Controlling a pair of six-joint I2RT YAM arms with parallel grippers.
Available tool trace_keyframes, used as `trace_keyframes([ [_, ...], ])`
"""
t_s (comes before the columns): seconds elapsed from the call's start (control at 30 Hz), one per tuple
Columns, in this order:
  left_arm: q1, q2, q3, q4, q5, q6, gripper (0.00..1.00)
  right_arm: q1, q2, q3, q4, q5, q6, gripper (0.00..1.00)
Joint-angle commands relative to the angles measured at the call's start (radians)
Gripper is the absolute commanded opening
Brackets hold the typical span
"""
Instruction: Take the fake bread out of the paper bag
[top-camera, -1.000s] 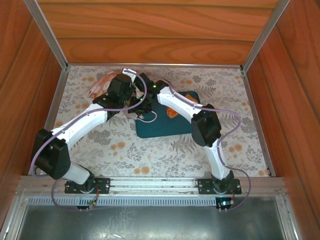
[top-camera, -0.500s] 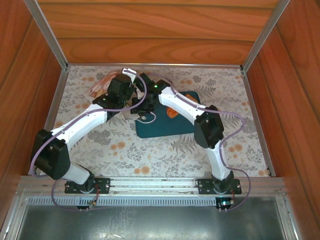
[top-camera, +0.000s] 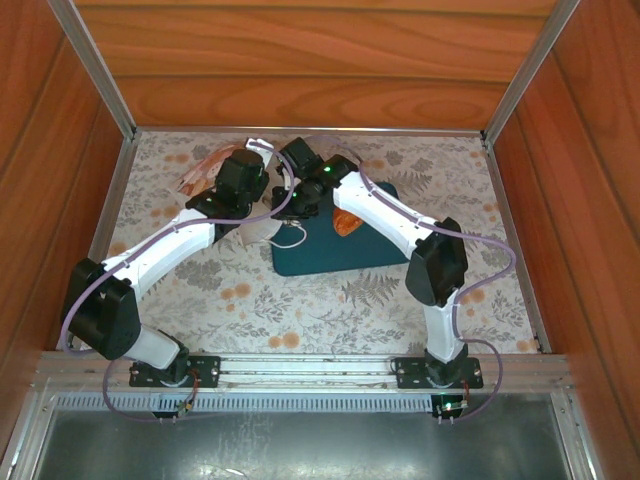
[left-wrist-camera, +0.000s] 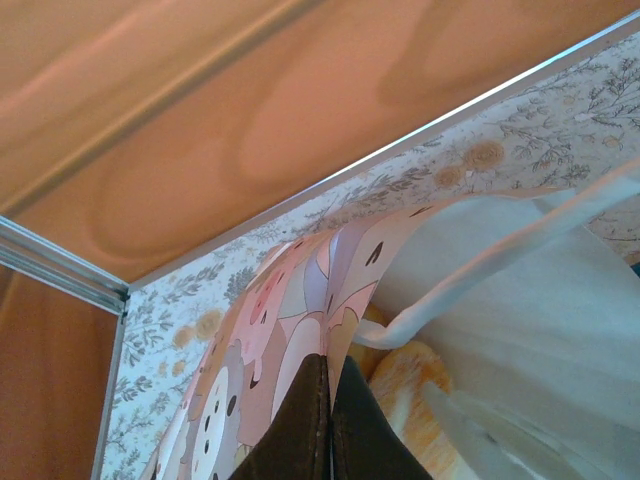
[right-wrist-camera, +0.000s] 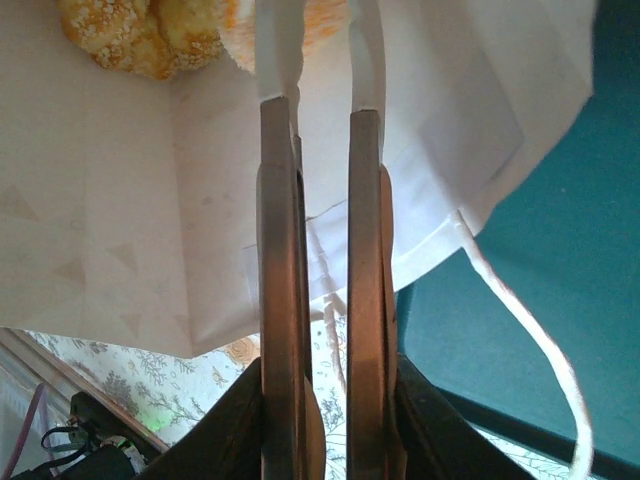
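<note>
The paper bag (left-wrist-camera: 290, 330) has a pastel cartoon print on one wall and a white inside with a white loop handle (left-wrist-camera: 470, 275). My left gripper (left-wrist-camera: 330, 365) is shut on the printed wall's rim and holds the mouth up; from above it (top-camera: 243, 172) sits over the bag (top-camera: 200, 170). A golden piece of fake bread (left-wrist-camera: 415, 395) lies inside. My right gripper (right-wrist-camera: 322, 40) reaches into the white bag (right-wrist-camera: 110, 200). Its fingers (right-wrist-camera: 278, 200) stand a narrow gap apart, tips at an orange roll on the frame's top edge. A seeded roll (right-wrist-camera: 130, 35) lies beside them.
The dark teal tray (top-camera: 330, 255) lies right of the bag with one orange pastry (top-camera: 345, 222) on it; its edge (right-wrist-camera: 540, 300) runs under the bag's loose handle (right-wrist-camera: 520, 330). Wooden walls and metal rails close in the floral table (top-camera: 480, 200) at the back and sides.
The right arm has swung toward the back and lifted its gripper a little, its fingers drawing closer together. The left gripper has kept its hold in place.
</note>
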Motion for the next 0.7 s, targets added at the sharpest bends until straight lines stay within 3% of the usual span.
trace_keyframes([
  [0.0,0.001,-0.023,-0.013,0.011,-0.022,0.003,0.00,0.009,-0.037,-0.013,0.014,0.017,-0.010,0.01],
  [0.1,0.000,-0.024,-0.015,0.011,-0.021,0.001,0.00,0.009,-0.020,-0.008,0.006,0.012,-0.006,0.05],
  [0.23,-0.001,-0.023,-0.013,0.011,-0.018,0.003,0.00,0.009,-0.029,-0.026,0.019,-0.003,0.006,0.30],
  [0.33,0.001,-0.024,-0.013,0.011,-0.014,-0.003,0.00,0.009,-0.030,-0.037,0.046,-0.035,0.013,0.42],
  [0.47,0.000,-0.029,-0.014,0.011,-0.010,-0.008,0.00,0.008,0.003,-0.023,0.055,-0.078,0.028,0.49],
  [0.67,0.000,-0.038,-0.020,0.012,-0.005,-0.009,0.00,0.005,0.036,-0.015,0.078,-0.123,0.050,0.50],
])
